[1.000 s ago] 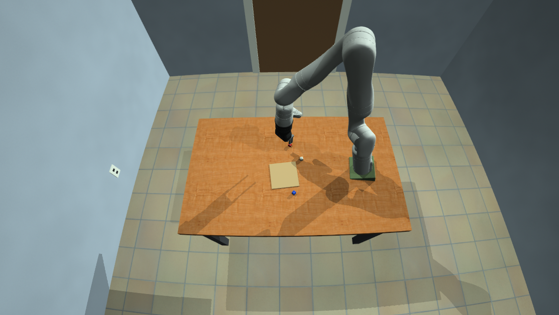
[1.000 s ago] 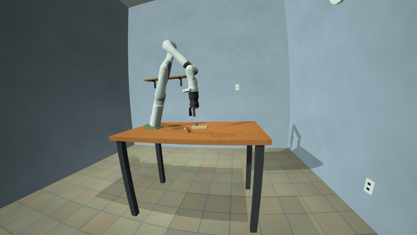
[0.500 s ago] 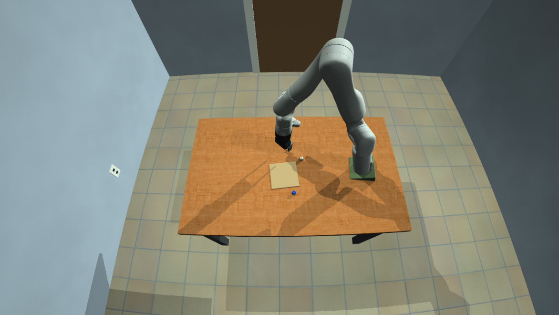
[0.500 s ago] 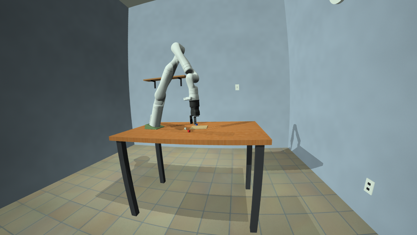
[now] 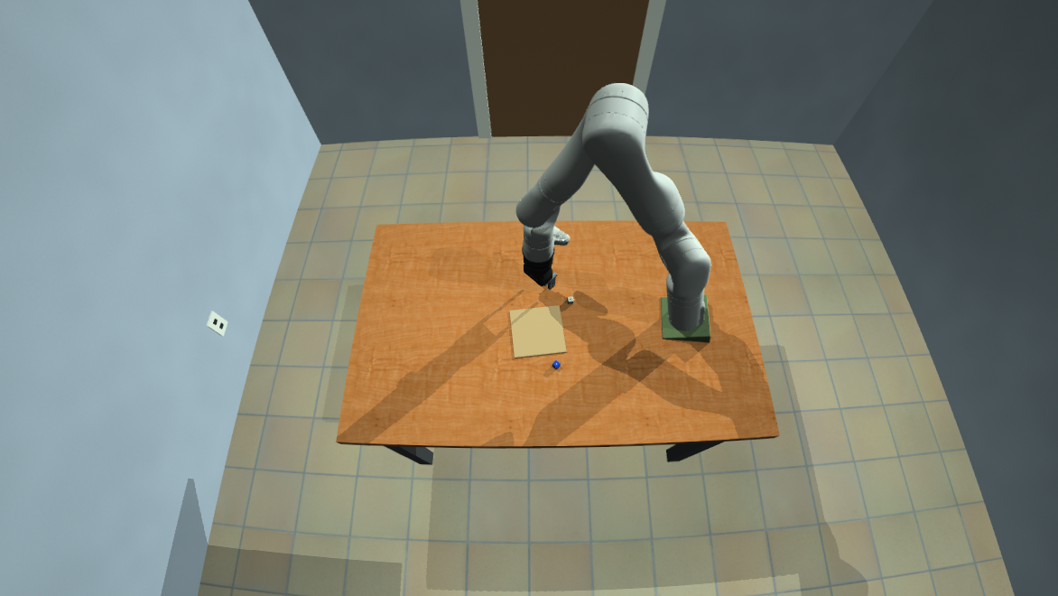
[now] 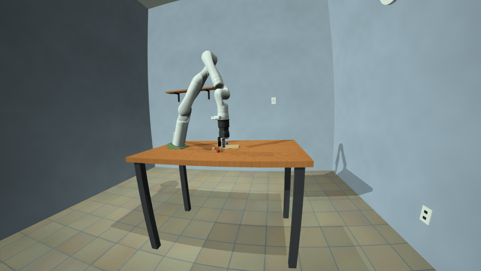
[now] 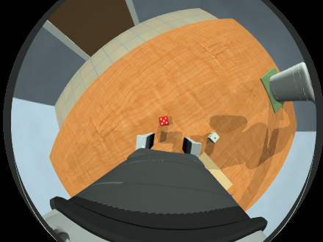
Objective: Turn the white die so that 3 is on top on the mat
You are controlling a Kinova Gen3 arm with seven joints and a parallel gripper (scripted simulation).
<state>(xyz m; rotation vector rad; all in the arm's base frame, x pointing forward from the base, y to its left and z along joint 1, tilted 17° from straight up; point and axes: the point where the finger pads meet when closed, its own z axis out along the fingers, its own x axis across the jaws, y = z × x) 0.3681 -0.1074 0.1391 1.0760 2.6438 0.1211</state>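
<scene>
The white die [image 5: 570,300] lies on the bare table just off the far right corner of the tan mat [image 5: 537,332]; it also shows in the wrist view [image 7: 213,138] and in the exterior view [image 6: 213,148]. My gripper [image 5: 549,281] [image 7: 168,141] is open and empty, a little above the table by the mat's far edge, to the left of the white die. The red die [image 7: 164,120] lies on the table just beyond my fingers; the top view hides it behind the gripper. The blue die [image 5: 555,365] lies on the table near the mat's near right corner.
The arm's green base plate [image 5: 684,320] stands on the table to the right of the dice. The red die also shows in the exterior view [image 6: 217,151], near the table's edge on that side.
</scene>
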